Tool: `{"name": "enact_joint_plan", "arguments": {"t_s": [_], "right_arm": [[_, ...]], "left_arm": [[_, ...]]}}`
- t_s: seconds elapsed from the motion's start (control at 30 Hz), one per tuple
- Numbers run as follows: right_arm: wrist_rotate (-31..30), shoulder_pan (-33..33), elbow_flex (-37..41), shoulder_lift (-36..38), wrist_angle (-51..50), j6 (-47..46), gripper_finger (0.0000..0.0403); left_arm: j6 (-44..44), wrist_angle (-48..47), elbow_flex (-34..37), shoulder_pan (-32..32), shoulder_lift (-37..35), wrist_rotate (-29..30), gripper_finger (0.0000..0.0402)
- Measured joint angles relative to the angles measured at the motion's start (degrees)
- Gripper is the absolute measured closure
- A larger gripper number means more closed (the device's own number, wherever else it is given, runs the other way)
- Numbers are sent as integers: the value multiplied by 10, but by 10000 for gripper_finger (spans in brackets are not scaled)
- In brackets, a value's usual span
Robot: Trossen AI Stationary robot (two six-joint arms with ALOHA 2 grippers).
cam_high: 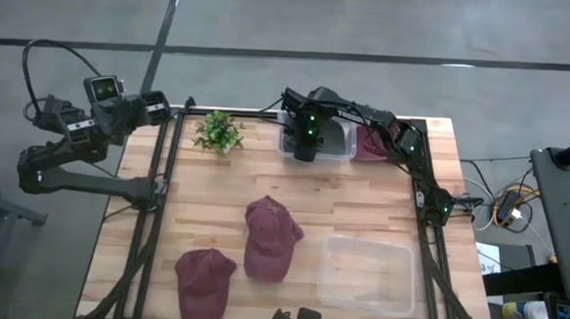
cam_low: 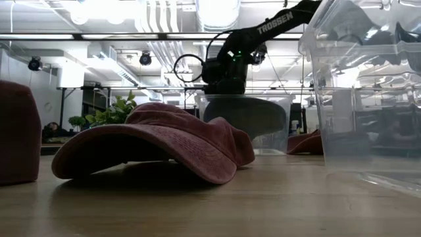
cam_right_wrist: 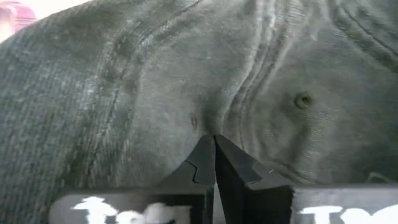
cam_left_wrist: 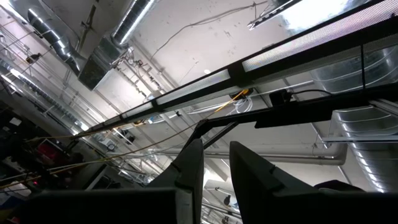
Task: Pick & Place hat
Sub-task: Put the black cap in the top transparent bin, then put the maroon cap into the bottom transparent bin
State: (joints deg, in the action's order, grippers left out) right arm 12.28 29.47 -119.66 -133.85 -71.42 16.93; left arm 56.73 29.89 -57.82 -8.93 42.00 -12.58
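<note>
Right gripper (cam_right_wrist: 214, 144) pinches the gray hat (cam_right_wrist: 186, 81) over the far bin (cam_high: 342, 148); three red hats (cam_high: 269, 239) near it wait.

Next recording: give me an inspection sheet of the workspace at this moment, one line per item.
Surface: wooden table, light planks.
Job's things: three maroon hats, one mid-table, one near the front edge, one beside the far bin; a grey hat in the far clear bin; a clear bin at front right.
Clutter: small green plant.
Grippers: right gripper shut, pressed to the grey hat; left gripper parked off the table.
Cables: wires beside the table.
Surroundings: concrete floor, ceiling ducts.
</note>
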Motion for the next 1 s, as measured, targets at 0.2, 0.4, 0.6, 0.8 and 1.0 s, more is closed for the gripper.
{"name": "enact_joint_plan", "arguments": {"t_s": [0.2, 0.4, 0.6, 0.8, 1.0], "right_arm": [[-14, 1, -1, -4, 14, -5, 395], [-20, 3, -77, -6, -26, -4, 395], [8, 0, -148, -6, -90, -5, 395], [10, -2, -149, 35, -130, -40, 394], [13, -2, -150, 103, -152, -93, 394]], "left_arm": [[0, 0, 0, 0, 0, 0, 330], [4, 0, 0, 0, 0, 0, 330], [4, 0, 0, 0, 0, 0, 330], [4, 0, 0, 0, -1, 0, 330], [-1, 0, 0, 0, -2, 0, 330]]}}
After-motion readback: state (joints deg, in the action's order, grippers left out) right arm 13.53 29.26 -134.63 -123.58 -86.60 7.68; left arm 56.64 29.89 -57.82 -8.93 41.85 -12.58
